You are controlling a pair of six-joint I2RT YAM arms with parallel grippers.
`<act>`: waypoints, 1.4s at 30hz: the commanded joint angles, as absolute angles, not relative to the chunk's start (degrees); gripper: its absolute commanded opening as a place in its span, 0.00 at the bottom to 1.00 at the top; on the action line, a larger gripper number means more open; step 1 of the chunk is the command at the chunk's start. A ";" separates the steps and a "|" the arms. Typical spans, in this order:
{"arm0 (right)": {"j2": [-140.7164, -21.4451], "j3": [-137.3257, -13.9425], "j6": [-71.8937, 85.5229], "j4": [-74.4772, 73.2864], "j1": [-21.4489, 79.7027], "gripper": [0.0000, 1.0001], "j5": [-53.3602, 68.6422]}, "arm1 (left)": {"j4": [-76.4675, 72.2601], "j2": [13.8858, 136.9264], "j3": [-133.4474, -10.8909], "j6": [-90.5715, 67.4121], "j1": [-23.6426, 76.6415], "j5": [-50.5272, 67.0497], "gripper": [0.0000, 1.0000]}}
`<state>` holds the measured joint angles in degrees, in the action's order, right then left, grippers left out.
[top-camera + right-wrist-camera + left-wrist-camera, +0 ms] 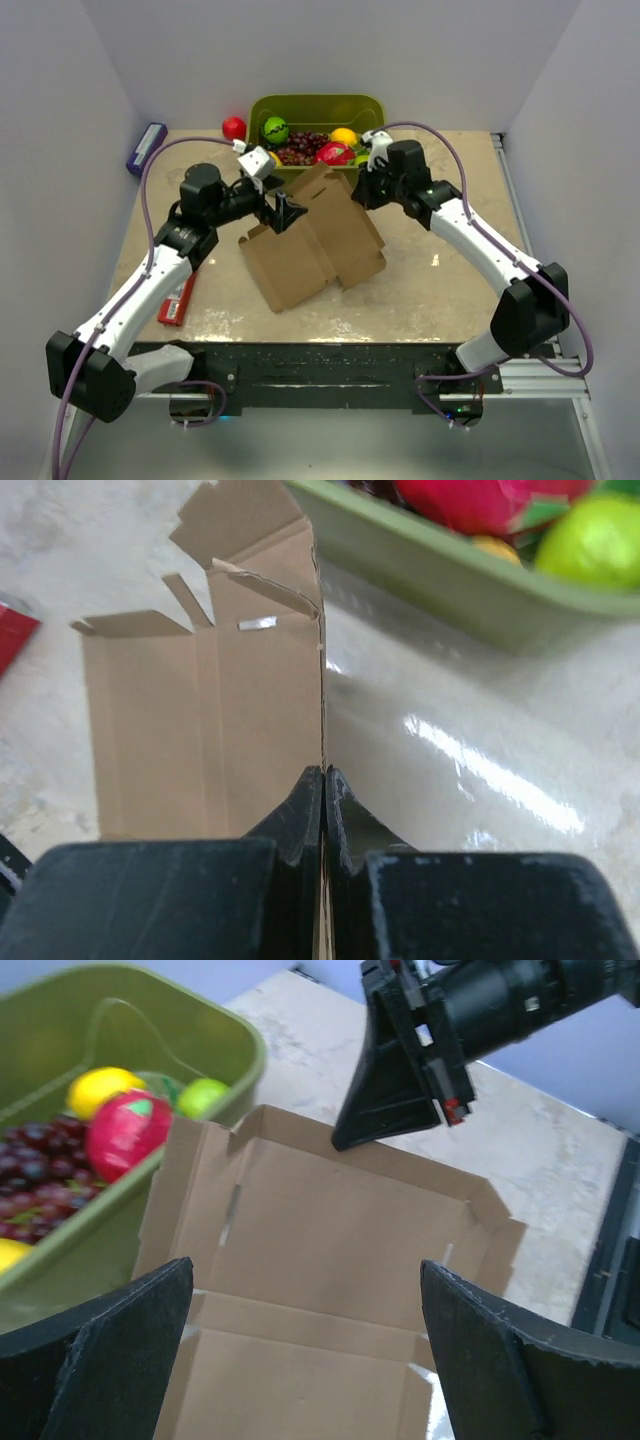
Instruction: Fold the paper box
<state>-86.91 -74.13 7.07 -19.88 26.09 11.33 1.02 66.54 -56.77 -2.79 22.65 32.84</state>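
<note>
Centrally lay the plain brown cardboard paper box [310, 250], right gripper [323, 780] pinched onto its one-o'clock edge, left gripper [305, 1300] gaped wide at eleven o'clock.

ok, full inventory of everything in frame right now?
paper box: 1, brown, table centre, flaps partly up
tub: 1, olive green, far edge
fruit: several, dark grapes plus red, yellow and green pieces, inside the tub
round fruit: 1, red, on the table left of the tub
slim pack: 1, red, near left
purple pack: 1, far left edge
table: 1, beige
left gripper: 1, black, open at the box
right gripper: 1, black, shut on the box's edge
</note>
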 commanded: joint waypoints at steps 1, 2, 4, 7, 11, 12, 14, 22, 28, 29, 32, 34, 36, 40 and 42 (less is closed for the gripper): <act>-88.50 -82.78 4.39 -28.73 28.99 0.00 12.74 | 3.34 63.20 -59.68 4.56 22.94 21.82 0.99; -89.20 -85.23 4.57 -29.61 29.53 0.00 13.09 | 3.51 62.93 -59.76 5.27 23.03 21.28 0.98; -89.65 -87.18 4.75 -32.25 30.84 0.00 13.88 | 3.52 62.58 -59.68 6.59 23.29 20.31 0.97; -89.82 -89.47 4.83 -34.54 32.16 0.00 15.90 | 2.64 62.23 -59.41 8.61 24.86 18.90 0.96; -89.47 -90.79 3.79 -36.47 33.31 0.00 18.02 | 1.32 62.75 -59.24 11.86 27.07 16.79 0.96; -89.39 -91.05 3.61 -37.26 33.31 0.00 17.93 | 1.23 62.93 -59.24 12.74 27.42 16.70 0.96; -89.30 -91.32 2.82 -37.97 33.57 0.00 17.84 | 1.06 63.80 -59.50 13.27 27.95 16.87 0.96; -88.42 -91.06 0.35 -39.90 34.63 0.00 18.54 | 0.97 66.88 -59.85 15.82 28.65 16.96 0.96; -87.98 -89.74 -1.67 -40.43 35.16 0.00 19.77 | 1.32 69.69 -60.29 16.35 28.65 20.47 0.96; -87.89 -89.56 -1.93 -40.52 35.24 0.00 19.78 | 1.41 70.48 -60.47 16.26 28.65 20.74 0.96; -87.28 -89.12 -2.28 -40.60 35.51 0.00 19.95 | 2.02 72.15 -60.91 16.52 28.65 20.83 0.96; -87.01 -88.95 -2.55 -41.13 35.59 0.00 20.13 | 2.11 72.42 -60.82 16.52 28.65 20.83 0.96; -86.40 -88.24 -2.64 -40.96 35.77 0.00 20.30 | 1.76 72.51 -60.47 16.35 28.57 21.35 0.94; -85.87 -87.71 -2.90 -40.78 35.95 0.00 20.57 | 1.67 73.21 -60.21 16.00 28.65 23.28 0.86; -85.96 -87.63 -3.08 -40.96 35.95 0.00 20.48 | 1.58 73.39 -60.21 15.64 28.56 23.82 0.80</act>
<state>-88.60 -87.66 -1.74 -40.51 35.57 19.07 2.87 73.12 -58.06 14.79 28.32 21.23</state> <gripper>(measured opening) 0.011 0.841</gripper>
